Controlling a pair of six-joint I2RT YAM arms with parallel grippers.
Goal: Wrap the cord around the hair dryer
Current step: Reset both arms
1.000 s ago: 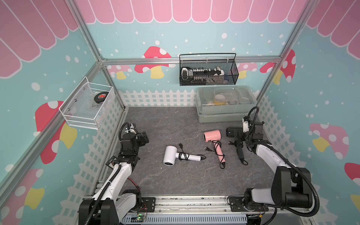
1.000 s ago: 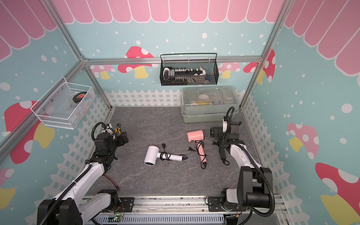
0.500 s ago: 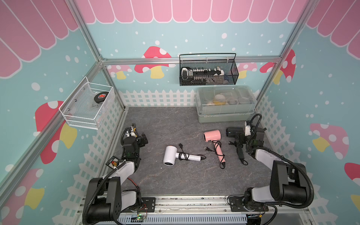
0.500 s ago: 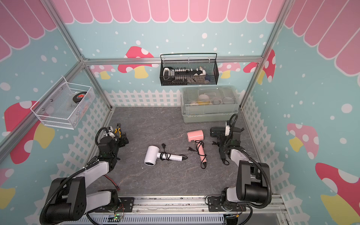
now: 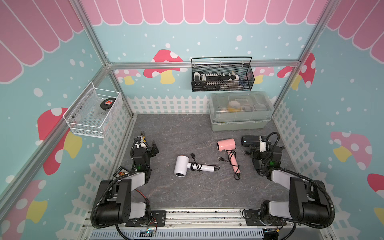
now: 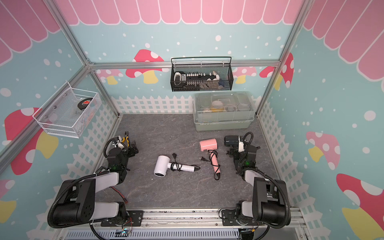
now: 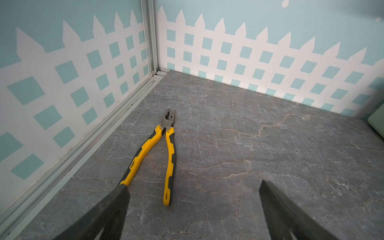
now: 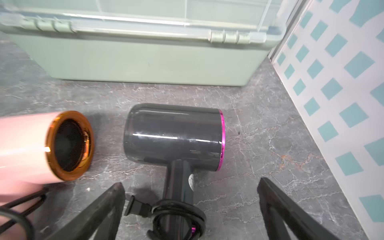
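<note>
Three hair dryers lie on the grey floor in both top views. The white hair dryer (image 5: 181, 166) has its black cord (image 5: 195, 166) coiled round the handle. The pink hair dryer (image 5: 226, 144) has a cord (image 5: 232, 154) looped at its handle. In the right wrist view the dark grey hair dryer (image 8: 172, 133) has its cord (image 8: 178, 216) wound on the handle. My right gripper (image 8: 191, 181) stands open over that handle without touching it. My left gripper (image 7: 193, 184) is open and empty near the left wall, far from the dryers.
Yellow-handled pliers (image 7: 168, 149) lie by the left wall in front of my left gripper. A green lidded box (image 5: 240, 122) stands at the back right, just behind the dark dryer. A black wire basket (image 5: 222, 83) and a white one (image 5: 91, 116) hang on the walls.
Both arms have folded down toward the front rail. The grippers stay wide open in nearly the same places. None of the dryers has moved.
</note>
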